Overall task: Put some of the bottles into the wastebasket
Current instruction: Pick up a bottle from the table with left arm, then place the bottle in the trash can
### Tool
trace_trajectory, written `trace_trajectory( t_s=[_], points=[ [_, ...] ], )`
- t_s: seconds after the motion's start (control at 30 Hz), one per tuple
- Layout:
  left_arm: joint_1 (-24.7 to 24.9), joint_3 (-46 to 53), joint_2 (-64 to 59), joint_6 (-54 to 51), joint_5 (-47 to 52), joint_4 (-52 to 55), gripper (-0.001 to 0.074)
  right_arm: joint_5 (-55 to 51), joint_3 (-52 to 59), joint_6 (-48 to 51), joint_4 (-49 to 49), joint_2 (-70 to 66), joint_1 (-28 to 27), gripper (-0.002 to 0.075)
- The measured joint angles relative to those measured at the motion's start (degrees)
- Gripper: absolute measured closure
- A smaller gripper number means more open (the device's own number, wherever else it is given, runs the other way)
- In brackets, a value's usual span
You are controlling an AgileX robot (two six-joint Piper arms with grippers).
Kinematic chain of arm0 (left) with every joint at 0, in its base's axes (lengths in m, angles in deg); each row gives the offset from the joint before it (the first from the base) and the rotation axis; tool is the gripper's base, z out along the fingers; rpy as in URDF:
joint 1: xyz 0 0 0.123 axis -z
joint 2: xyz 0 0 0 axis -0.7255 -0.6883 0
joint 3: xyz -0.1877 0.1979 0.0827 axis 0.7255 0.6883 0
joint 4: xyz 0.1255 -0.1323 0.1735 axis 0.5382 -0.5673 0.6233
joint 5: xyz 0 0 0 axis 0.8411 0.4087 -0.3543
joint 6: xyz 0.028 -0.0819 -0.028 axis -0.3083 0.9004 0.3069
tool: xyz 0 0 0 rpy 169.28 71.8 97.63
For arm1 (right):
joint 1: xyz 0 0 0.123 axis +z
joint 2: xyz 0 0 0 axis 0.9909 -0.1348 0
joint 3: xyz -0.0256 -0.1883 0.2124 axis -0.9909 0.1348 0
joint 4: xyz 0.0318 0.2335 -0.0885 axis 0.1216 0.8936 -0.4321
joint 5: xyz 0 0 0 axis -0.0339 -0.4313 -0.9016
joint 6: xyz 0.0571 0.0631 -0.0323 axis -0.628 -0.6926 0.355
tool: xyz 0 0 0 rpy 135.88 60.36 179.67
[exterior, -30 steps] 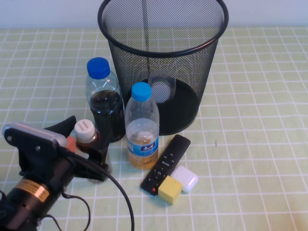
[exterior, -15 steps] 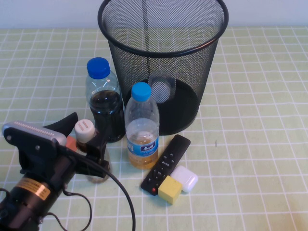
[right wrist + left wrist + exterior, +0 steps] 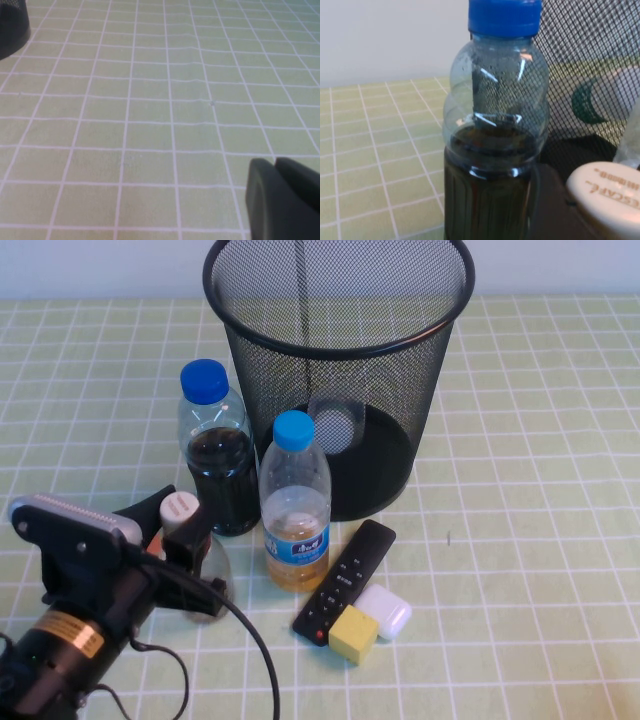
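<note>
- Since a second ago the left gripper (image 3: 178, 537) and the small bottle (image 3: 186, 540) have shifted a little toward the robot's right, the white cap (image 3: 180, 507) now nearer the dark-liquid bottle (image 3: 218, 455).
- Black fingers sit closed around the small bottle's neck at the near left of the table (image 3: 540, 440); its clear rounded body shows just below them.
- Inside the black wire-mesh wastebasket (image 3: 338, 370), a clear bottle with a green band (image 3: 587, 102) lies dimly visible through the mesh.
- An amber-liquid bottle (image 3: 294, 505) with a blue cap stands in front of the basket, beside a black remote (image 3: 345, 580), a yellow block (image 3: 353, 634) and a white case (image 3: 384, 610).
- The right gripper (image 3: 282, 197) shows only as a dark tip above the checked cloth, its fingers together.
</note>
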Motion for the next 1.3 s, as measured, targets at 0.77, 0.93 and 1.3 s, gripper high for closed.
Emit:
trace_trajectory(
  t_s=[0.77,0.93,1.3],
  points=[
    [0.00,-40.00,30.32,-1.25,98.66,5.88,0.0460,0.00,0.00,0.00,0.00,0.00,0.00,0.0734],
    [0.00,-56.87,25.57,-1.29,105.12,11.52,0.0460,0.00,0.00,0.00,0.00,0.00,0.00,0.0734],
    [0.00,-93.93,1.49,-9.55,107.66,10.92,0.0460,0.00,0.00,0.00,0.00,0.00,0.00,0.0734]
  ],
)
